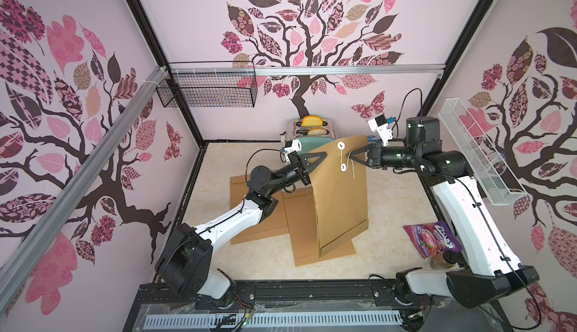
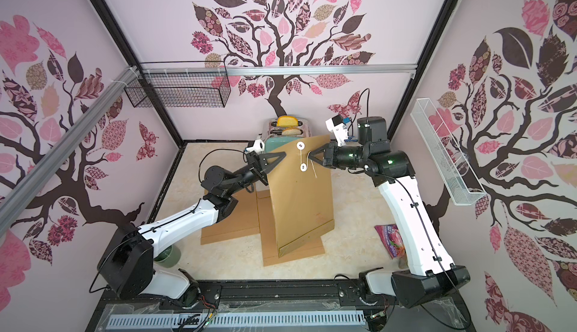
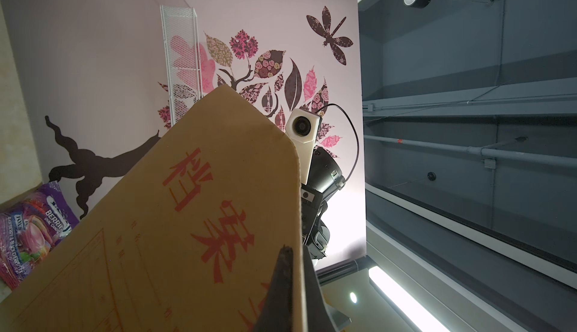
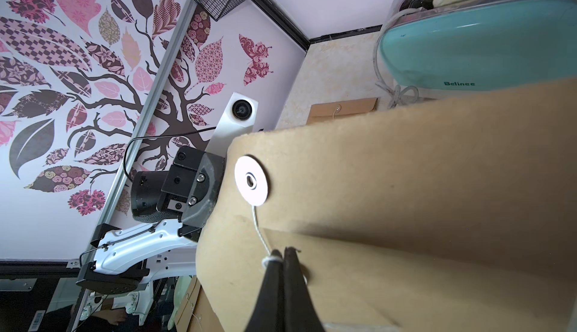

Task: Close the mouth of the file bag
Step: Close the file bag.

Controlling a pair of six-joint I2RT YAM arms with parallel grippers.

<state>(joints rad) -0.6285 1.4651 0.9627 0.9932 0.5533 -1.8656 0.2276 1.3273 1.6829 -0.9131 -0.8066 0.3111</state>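
Jaws of our right gripper are pressed together on the white string that hangs from the upper paper disc on the flap of the file bag. On the bag's opposite edge our left gripper is clamped on the kraft card, with one finger on the red-printed face and one behind it. Between the two we hold the file bag upright and bowed above the table, flap end highest. Whether its lower end touches anything we cannot tell.

Under the bag two more kraft envelopes lie flat and overlapping on the cream, marble-look tabletop. Behind the bag stands a teal toaster with bread in its slots, and to the bag's right lies a purple candy bag. Pale walls with pink-and-brown tree decals close three sides. They carry a black wire basket left of the bag and a white mesh basket right of it.
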